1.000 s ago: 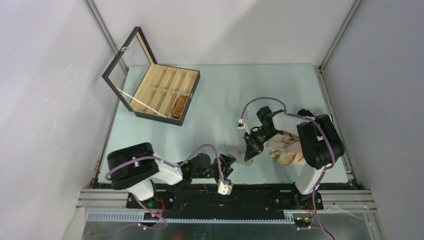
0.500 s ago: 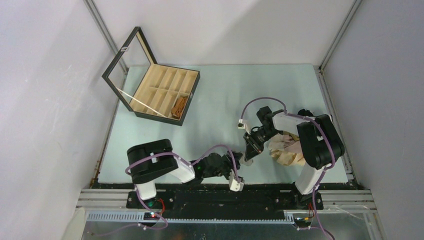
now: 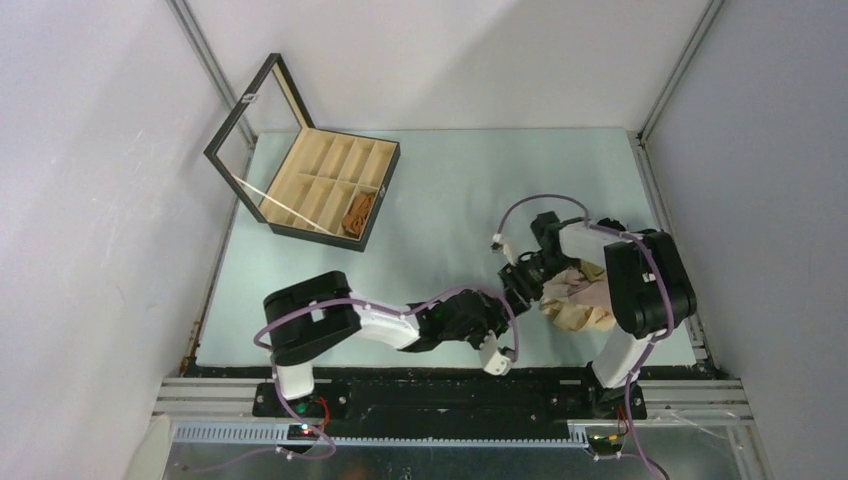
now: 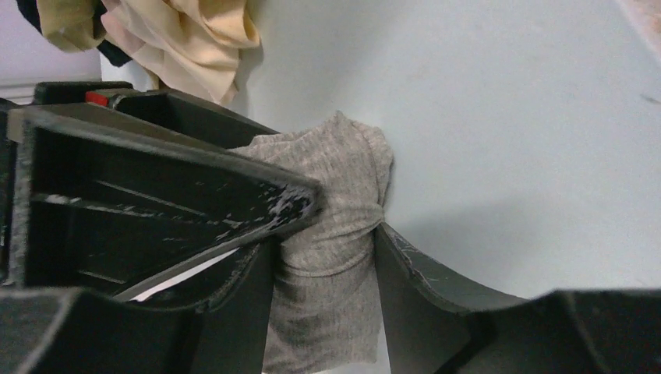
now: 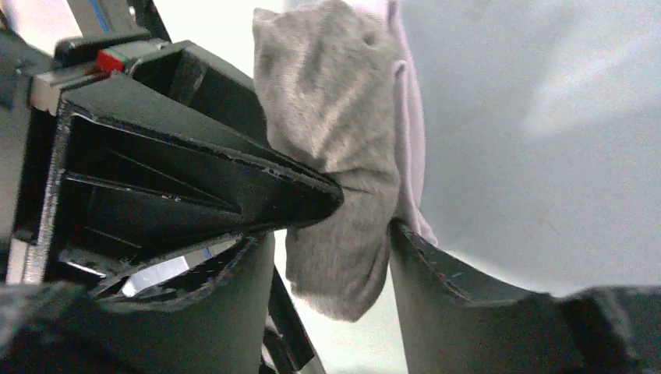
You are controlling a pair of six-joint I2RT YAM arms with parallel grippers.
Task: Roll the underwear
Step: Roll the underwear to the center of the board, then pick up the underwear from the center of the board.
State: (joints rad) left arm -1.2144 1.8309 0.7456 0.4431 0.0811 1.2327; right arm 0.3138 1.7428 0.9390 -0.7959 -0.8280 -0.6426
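Top view: the pale blue-green table is flat and matt. At its far left stands a black-framed wooden box with its lid raised, and the rust-brown underwear lies as a narrow roll in a near compartment. A crumpled heap of underwear, mostly beige soft cloth, lies at the near right beside the right arm. The left arm is stretched low across the near edge of the table toward the right. The right arm is folded back over the heap, with its wrist turned toward the left. The left gripper and the right gripper meet tip to tip just left of the heap. Left wrist view: the grey underwear, a fine ribbed knit bunched into a thick column, rests on the table between the black, scuffed, wedge-shaped fingers. The jaws pinch the cloth, which narrows to a waist at the tips. Folded beige cloth shows at the upper left. Right wrist view: the same grey knit passes between the right fingers and touches both tips. Whether these jaws press the cloth or merely flank it cannot be determined.
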